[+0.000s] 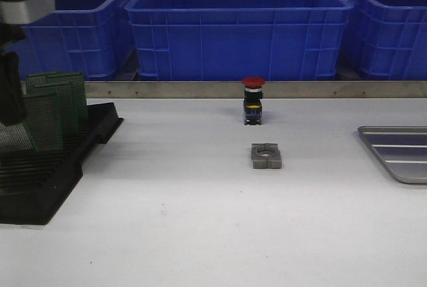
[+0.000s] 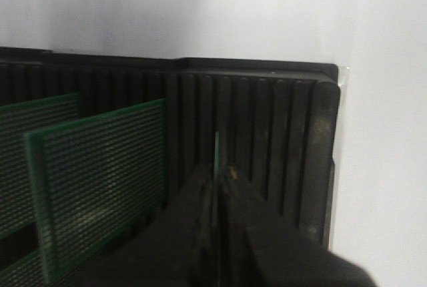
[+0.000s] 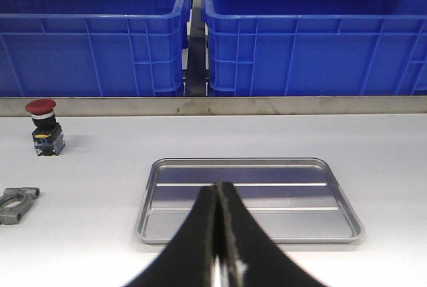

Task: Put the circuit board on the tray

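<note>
At far left, the left gripper [image 2: 217,183] is clamped on a circuit board [image 2: 217,150] standing edge-on in the black rack [image 1: 47,170]. Right gripper [image 3: 219,197] fingers are pressed together above the tray [image 3: 250,200], which sits at right, well apart from the rack.

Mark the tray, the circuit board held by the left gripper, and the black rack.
tray [image 3: 250,170]: right wrist view, far part of the ribbed floor.
circuit board [image 2: 217,153]: left wrist view, thin green edge above the fingers.
black rack [image 2: 267,113]: left wrist view, bare slotted ribs.
</note>
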Available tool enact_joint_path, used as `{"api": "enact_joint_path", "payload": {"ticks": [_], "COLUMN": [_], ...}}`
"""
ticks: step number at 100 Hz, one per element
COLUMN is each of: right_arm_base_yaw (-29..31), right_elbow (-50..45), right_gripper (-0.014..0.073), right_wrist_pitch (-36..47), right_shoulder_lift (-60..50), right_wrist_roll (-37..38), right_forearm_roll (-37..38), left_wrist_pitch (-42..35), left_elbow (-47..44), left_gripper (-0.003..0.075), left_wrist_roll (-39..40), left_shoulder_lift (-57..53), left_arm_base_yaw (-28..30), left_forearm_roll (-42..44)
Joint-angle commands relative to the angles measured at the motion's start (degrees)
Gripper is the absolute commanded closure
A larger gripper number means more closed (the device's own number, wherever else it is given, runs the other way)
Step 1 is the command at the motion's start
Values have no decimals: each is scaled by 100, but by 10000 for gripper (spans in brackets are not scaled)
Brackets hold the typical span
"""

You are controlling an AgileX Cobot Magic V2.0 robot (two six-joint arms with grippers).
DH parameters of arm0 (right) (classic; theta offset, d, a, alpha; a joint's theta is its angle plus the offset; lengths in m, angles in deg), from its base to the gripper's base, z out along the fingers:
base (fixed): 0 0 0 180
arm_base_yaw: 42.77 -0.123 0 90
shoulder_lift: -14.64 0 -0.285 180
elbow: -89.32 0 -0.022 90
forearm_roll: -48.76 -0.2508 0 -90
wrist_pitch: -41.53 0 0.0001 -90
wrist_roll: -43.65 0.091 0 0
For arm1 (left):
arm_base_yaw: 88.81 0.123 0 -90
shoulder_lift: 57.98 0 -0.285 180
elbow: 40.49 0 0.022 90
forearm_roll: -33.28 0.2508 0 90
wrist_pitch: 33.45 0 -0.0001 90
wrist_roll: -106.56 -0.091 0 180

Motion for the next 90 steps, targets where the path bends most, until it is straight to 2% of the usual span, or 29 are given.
{"api": "enact_joint_path", "payload": {"ticks": [1, 9, 18, 42, 56, 69, 90], "right_arm_base_yaw": [-13, -13, -13, -13, -13, -13, -13], "right_elbow": [68, 68, 68, 68, 68, 68, 68], "right_gripper": [655, 655, 655, 655, 655, 655, 655], "right_wrist_pitch": [424, 424, 424, 424, 424, 424, 424], "right_shoulder_lift": [-151, -151, -151, -151, -151, -151, -151], "right_wrist_roll": [-63, -63, -63, -63, -63, -63, -63], "right_forearm_roll": [8, 8, 8, 8, 8, 8, 8], "left_wrist_pitch": [525, 1090, 1091, 1091, 1091, 1091, 1005], "left_elbow": [425, 772, 960, 1017, 1017, 1017, 1017], "left_gripper": [741, 741, 741, 741, 741, 741, 741], "left_wrist_roll": [38, 38, 232, 232, 232, 232, 232], "left_shoulder_lift": [-281, -281, -348, -353, -348, -348, -348], "left_arm_base_yaw": [2, 2, 2, 2, -89, -392, -1179], "left_forearm_roll": [-164, -199, -557, -3234, -4350, -4755, -4754]}}
